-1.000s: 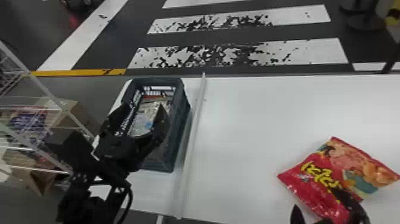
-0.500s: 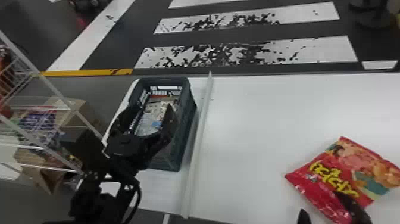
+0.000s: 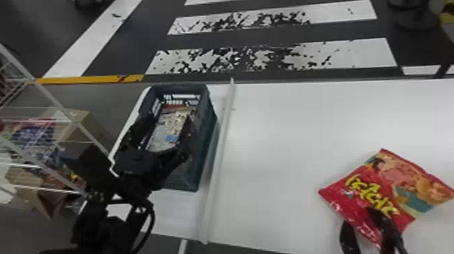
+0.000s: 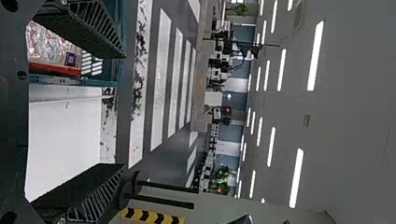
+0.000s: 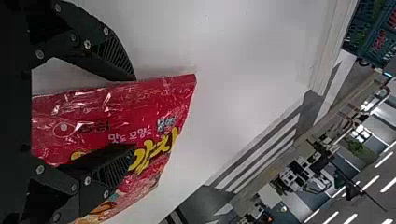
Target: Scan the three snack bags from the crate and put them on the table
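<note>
Red snack bag (image 3: 358, 182) on the table (image 3: 287, 135), toward its near edge.
Right end effector (image 3: 360, 219) closing on the bag; left end effector (image 3: 165, 128) open over the crate (image 3: 206, 142) by the table's left edge.

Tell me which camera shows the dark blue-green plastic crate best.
The head view: the crate appears nearly whole there, though the open left jaws overlap it. The left wrist view shows part of it, with shiny plastic packets inside; the right wrist view catches a distant part at the edge.
</note>
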Controlling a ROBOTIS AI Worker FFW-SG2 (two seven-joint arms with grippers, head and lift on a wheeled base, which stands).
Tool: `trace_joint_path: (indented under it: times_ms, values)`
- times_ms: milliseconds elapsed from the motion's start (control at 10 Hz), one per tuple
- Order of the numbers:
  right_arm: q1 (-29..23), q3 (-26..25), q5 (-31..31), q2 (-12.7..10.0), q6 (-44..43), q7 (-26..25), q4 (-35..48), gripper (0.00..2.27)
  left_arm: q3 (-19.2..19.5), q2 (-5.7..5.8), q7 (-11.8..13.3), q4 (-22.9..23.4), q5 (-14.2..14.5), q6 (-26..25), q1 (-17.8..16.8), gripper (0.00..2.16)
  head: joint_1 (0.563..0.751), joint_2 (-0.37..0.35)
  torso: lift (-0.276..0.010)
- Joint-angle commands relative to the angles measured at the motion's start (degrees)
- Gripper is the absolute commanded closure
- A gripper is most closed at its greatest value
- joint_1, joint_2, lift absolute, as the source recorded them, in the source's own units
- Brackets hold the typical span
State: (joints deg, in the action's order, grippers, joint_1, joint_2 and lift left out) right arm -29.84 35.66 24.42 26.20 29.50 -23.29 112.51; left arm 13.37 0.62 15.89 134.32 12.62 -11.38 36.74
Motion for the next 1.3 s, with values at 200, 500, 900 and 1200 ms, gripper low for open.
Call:
trace_joint_path:
  times_ms: [200,500,900,1200]
  values:
    - [1.19,0.99,0.63,0.08,1.92,-0.26,-0.89,2.24,0.08,0.0,0.02,-0.03,0.21,-0.01,0.0,0.04,0.695,0.21,-0.094]
    - [0.22,1.25,1.25,2.27,-5.28,-5.62,0.34,2.24,0.08,-0.09,0.37,0.32,0.3,0.16,0.62,0.04,0.695,0.206,-0.094]
    - [-3.3,-2.09,-1.74,3.94,-5.28,-6.15,18.01,2.24,-0.54,-0.35,1.34,0.85,0.3,0.16,0.97,0.04,0.695,0.228,-0.094]
    - [-5.32,-12.11,-24.59,1.57,-6.87,-1.85,29.61,2.24,-0.89,-0.44,1.43,1.03,-0.14,0.16,1.15,0.04,0.695,0.21,-0.094]
